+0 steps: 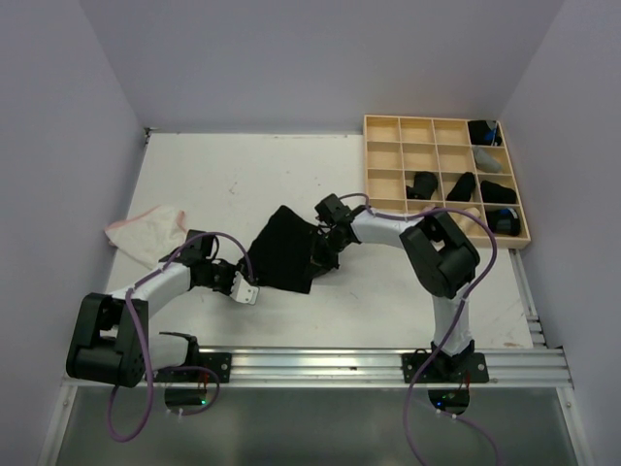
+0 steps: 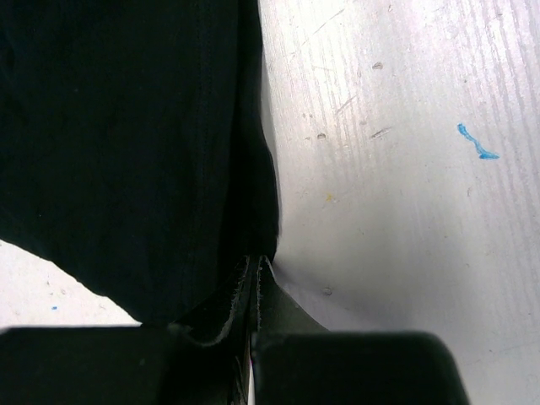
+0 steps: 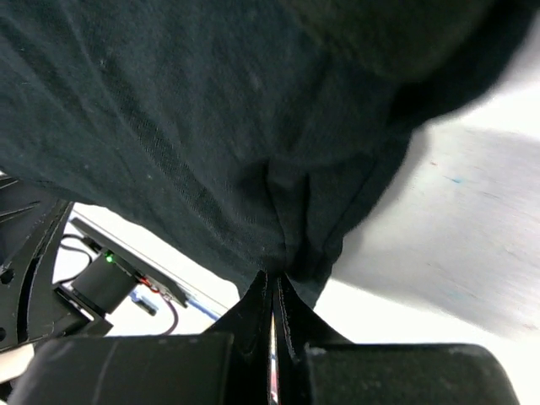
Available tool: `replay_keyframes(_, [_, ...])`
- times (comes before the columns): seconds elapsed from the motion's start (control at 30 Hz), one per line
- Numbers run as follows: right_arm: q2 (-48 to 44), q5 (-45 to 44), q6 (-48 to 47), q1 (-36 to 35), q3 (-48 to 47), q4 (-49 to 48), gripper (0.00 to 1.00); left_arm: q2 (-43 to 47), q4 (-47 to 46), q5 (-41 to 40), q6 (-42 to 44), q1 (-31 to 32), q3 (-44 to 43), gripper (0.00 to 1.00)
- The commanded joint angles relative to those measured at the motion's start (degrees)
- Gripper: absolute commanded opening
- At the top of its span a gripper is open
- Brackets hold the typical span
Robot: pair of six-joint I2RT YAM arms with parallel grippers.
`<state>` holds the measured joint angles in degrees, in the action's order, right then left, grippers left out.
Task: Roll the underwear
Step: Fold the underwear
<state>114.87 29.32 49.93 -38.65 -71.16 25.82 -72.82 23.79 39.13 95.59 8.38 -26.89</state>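
- The black underwear (image 1: 281,254) lies between both arms on the middle of the table (image 1: 213,175).
- Left fingers (image 2: 285,310) pinch one edge of it; right fingers (image 3: 297,310) pinch the opposite edge.
- It looks light, limp and prone to sagging; the hems probably give the surest hold.

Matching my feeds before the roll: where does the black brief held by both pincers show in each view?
Top external: black brief mid-table, between left pincer and right pincer.
Left wrist: fills the upper left; its edge is pinched at bottom centre.
Right wrist: covers the top and middle; pinched at bottom centre.
Shared landmark: the white table, bare beside the brief in all three.
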Motion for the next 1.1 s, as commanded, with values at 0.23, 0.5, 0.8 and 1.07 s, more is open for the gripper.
replay_keyframes(0.23, [-8.87,-2.87,-0.98,1.65,1.63,3.00,0.00,-1.18,0.99,-2.57,1.00,-0.12,-0.79,0.00])
replay_keyframes(0.5, [-8.70,-4.36,-2.21,2.53,4.18,4.76,0.00,-1.54,1.61,-2.75,1.79,-0.30,-1.06,0.00])
replay_keyframes(0.8, [-5.72,-3.75,-2.03,2.62,4.89,4.15,0.00,-1.89,1.78,-2.57,2.32,-0.47,-1.67,0.00])
replay_keyframes(1.07, [-4.56,2.31,-3.43,2.36,-2.74,2.12,0.20,1.44,8.98,2.96,3.98,-1.26,-6.15,0.28])
